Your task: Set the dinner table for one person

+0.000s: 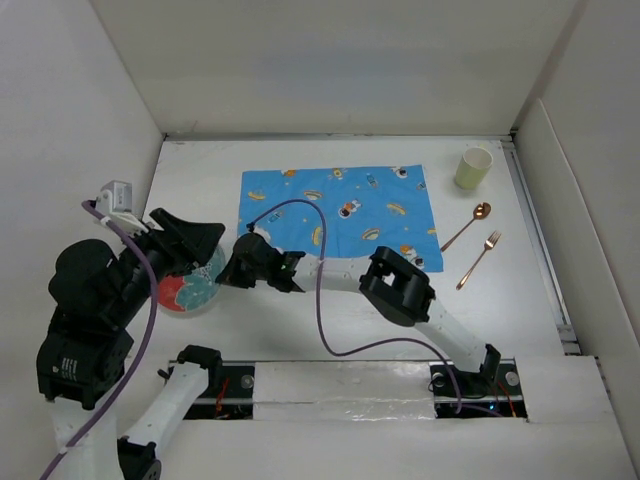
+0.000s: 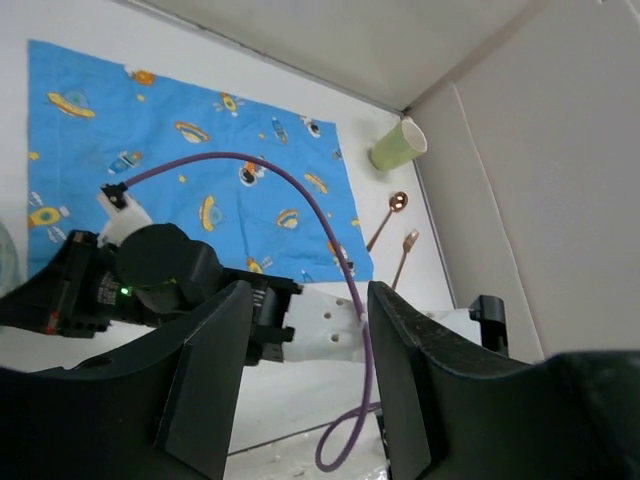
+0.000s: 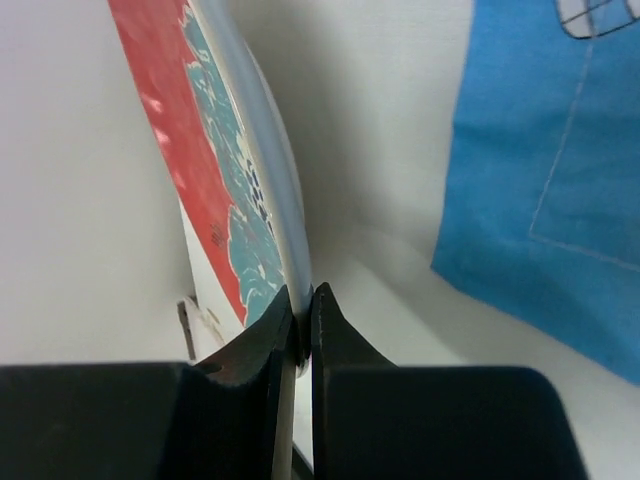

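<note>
The pale green cup (image 1: 474, 168) is standing upright off the blue placemat's (image 1: 340, 212) far right corner, its inside hard to make out. Left of the placemat, the left arm (image 1: 100, 300) is hiding much of the red-and-teal plate (image 1: 180, 293), and the right gripper (image 3: 303, 296) is pinching the plate's rim. The left gripper (image 2: 305, 300) is hanging open. The white dinner table (image 1: 520, 300) is lying beneath both grippers.

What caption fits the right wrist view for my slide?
The right gripper pinches the rim of a red-and-teal plate, blue placemat beside it on the table.
</note>
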Robot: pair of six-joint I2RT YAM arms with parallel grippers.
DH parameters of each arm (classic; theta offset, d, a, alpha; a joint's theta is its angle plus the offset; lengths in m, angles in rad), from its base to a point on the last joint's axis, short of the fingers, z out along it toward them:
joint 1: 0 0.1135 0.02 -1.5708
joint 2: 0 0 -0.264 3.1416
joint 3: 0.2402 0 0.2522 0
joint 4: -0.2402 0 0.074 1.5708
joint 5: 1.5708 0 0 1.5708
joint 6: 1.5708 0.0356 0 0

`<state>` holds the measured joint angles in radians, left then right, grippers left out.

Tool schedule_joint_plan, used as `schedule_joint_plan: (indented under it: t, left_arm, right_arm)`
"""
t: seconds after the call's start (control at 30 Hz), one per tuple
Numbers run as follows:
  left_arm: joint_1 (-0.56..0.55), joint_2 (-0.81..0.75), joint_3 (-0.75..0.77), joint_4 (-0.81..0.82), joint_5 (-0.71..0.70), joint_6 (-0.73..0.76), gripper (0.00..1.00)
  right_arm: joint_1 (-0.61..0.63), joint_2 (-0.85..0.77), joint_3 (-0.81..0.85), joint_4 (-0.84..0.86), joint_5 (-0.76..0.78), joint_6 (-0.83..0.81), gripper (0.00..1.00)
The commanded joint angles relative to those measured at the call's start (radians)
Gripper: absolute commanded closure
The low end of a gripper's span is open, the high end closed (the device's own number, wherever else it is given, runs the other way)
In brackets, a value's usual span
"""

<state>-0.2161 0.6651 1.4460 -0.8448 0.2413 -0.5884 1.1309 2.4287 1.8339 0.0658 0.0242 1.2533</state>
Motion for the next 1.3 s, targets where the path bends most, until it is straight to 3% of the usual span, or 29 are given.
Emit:
schedule_joint_plan:
  t: [0.0, 0.13, 0.33, 0.4, 0.43, 0.47, 0.5, 0.73, 0.77, 0.93, 1.27]
  left_arm:
    - [-0.005, 0.014, 0.086, 0.013, -0.101, 0.033, 0.53]
    - [-0.014, 0.044, 0.142, 0.004, -0.177, 0.036, 0.51]
    - [-0.014, 0.093, 0.093, 0.075, -0.146, -0.004, 0.54]
    - [-0.014, 0.119, 0.053, 0.134, -0.116, -0.013, 0.64]
    - [-0.014, 0.131, 0.042, 0.150, -0.097, -0.013, 0.87]
    - [-0.014, 0.145, 0.033, 0.182, -0.094, -0.011, 0.99]
    - [-0.014, 0.174, 0.013, 0.196, -0.094, -0.008, 1.00]
    - [-0.014, 0.342, -0.091, 0.326, -0.192, 0.105, 0.97]
    - [-0.014, 0.364, -0.098, 0.349, -0.201, 0.136, 0.87]
    - [-0.014, 0.453, -0.095, 0.386, -0.171, 0.153, 0.65]
    - [-0.014, 0.464, -0.144, 0.434, -0.175, 0.150, 0.64]
  right_arm:
    - [0.004, -0.199, 0.011, 0.086, -0.075, -0.188, 1.00]
    - [-0.098, -0.455, -0.101, 0.140, -0.171, -0.233, 1.00]
    - [-0.304, -0.706, -0.353, 0.132, -0.351, -0.251, 1.00]
    - [-0.394, -0.781, -0.453, 0.080, -0.383, -0.282, 1.00]
    - [-0.425, -0.801, -0.487, 0.077, -0.441, -0.288, 1.00]
    - [-0.456, -0.818, -0.519, 0.080, -0.467, -0.298, 1.00]
    - [-0.512, -0.845, -0.572, 0.078, -0.484, -0.308, 1.00]
    - [-0.722, -0.818, -0.593, 0.000, -0.694, -0.431, 1.00]
    - [-0.741, -0.809, -0.593, 0.000, -0.713, -0.436, 1.00]
    - [-0.816, -0.735, -0.593, -0.004, -0.777, -0.453, 1.00]
    - [-0.844, -0.605, -0.591, 0.003, -0.796, -0.446, 1.00]
